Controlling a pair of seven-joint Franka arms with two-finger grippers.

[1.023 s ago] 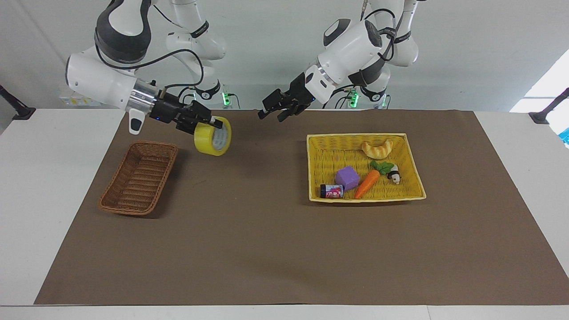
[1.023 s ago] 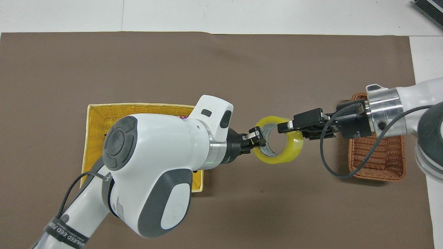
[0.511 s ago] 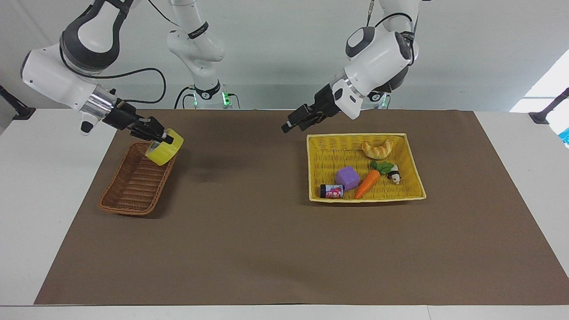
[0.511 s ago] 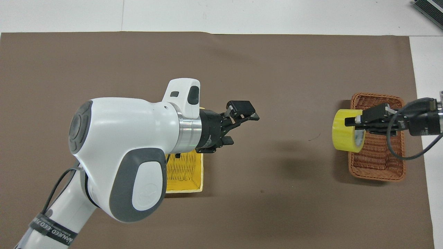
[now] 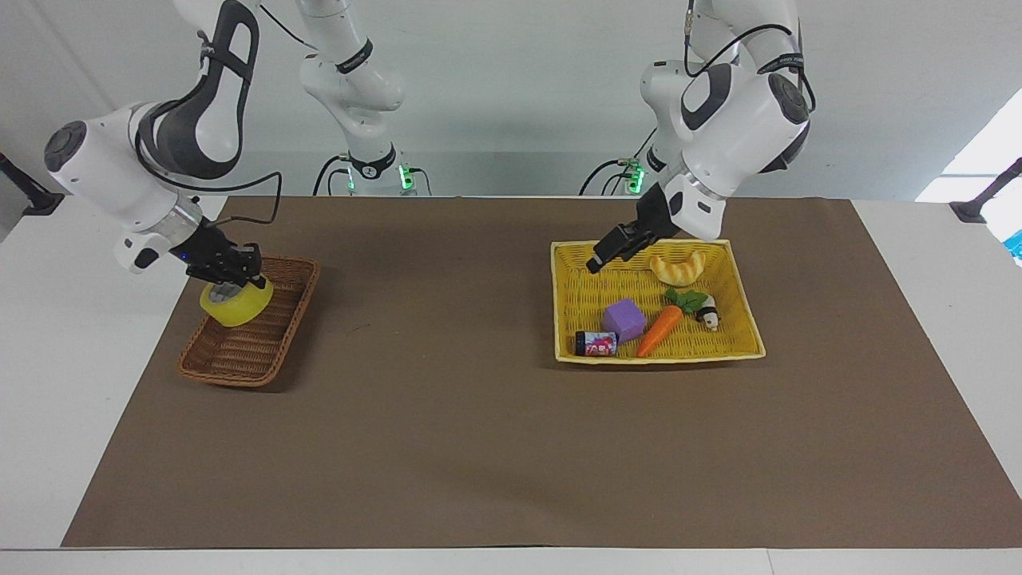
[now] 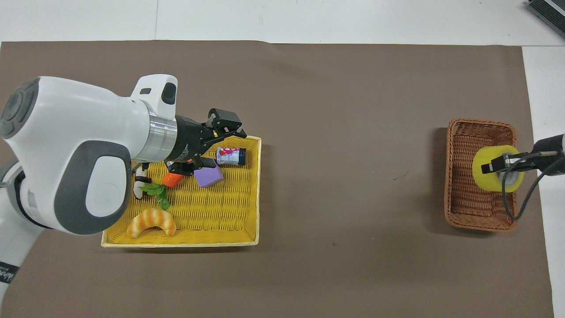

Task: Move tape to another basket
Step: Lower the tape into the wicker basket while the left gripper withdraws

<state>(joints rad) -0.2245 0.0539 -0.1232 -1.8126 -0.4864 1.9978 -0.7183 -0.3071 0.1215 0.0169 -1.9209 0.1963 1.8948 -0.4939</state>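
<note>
Robotics lab, tabletop manipulation bench. Evidence: two white-and-grey jointed robot arms point(image 5: 734, 112) stand on bases with green indicator lights at one edge of a plain white table point(image 5: 942, 335), black cables looped along them. A flat brown paper-like mat point(image 5: 495, 431) covers the work area. Props are toy-like: a plastic orange carrot point(image 5: 659, 330), a purple foam-like cube point(image 5: 623, 319) and a glossy bread croissant point(image 5: 677, 267) in a bright yellow rectangular woven basket point(image 5: 738, 351). Bare pale wall, no household furnishings visible.
</note>
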